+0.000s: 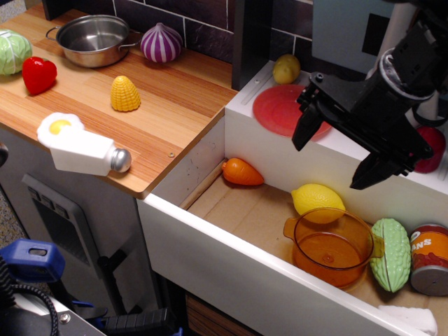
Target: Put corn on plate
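yellow lemon nearest, end effector (334,157) open, angled down beside red plate (280,108), corn (125,94) well apart

One scrap of lettering, lower right of the frame

From where I work, the only readable text is "ANS" in white capitals on the orange label of the small round grey-lidded tin can (428,257), lying at the right edge; the word's start is cut off. Nothing else I see carries legible writing.
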`<state>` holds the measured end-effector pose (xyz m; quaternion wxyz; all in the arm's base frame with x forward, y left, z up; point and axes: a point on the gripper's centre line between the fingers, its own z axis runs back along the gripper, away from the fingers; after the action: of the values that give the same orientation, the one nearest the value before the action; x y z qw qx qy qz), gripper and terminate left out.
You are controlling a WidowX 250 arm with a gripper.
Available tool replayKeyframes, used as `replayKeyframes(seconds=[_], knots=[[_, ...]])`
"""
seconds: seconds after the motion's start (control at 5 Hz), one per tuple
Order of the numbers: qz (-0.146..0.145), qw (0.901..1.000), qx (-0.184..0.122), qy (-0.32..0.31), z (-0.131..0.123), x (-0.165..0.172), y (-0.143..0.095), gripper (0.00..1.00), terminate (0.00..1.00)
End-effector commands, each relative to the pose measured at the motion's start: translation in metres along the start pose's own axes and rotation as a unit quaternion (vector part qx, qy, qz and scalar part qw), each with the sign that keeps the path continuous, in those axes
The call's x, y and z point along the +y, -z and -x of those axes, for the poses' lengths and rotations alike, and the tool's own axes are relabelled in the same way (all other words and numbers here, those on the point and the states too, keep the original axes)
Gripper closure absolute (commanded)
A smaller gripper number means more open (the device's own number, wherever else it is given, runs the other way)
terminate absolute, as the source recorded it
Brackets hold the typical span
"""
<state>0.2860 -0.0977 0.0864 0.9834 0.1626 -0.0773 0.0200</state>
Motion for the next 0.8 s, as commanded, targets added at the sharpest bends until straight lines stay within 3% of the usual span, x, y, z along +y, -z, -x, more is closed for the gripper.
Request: replayKeyframes(seconds=[0.0, 0.4, 0.6], knots=[[0.0, 1.0, 0.0, 0.0, 0.0, 0.0, 0.0, 0.0, 0.0], [-0.026, 0.994, -0.041, 0.098, -0.001, 0.09, 0.041, 0.0, 0.0], [-0.038, 0.9876, -0.047, 0.145, -0.01, 0.134, 0.062, 0.0, 0.0]])
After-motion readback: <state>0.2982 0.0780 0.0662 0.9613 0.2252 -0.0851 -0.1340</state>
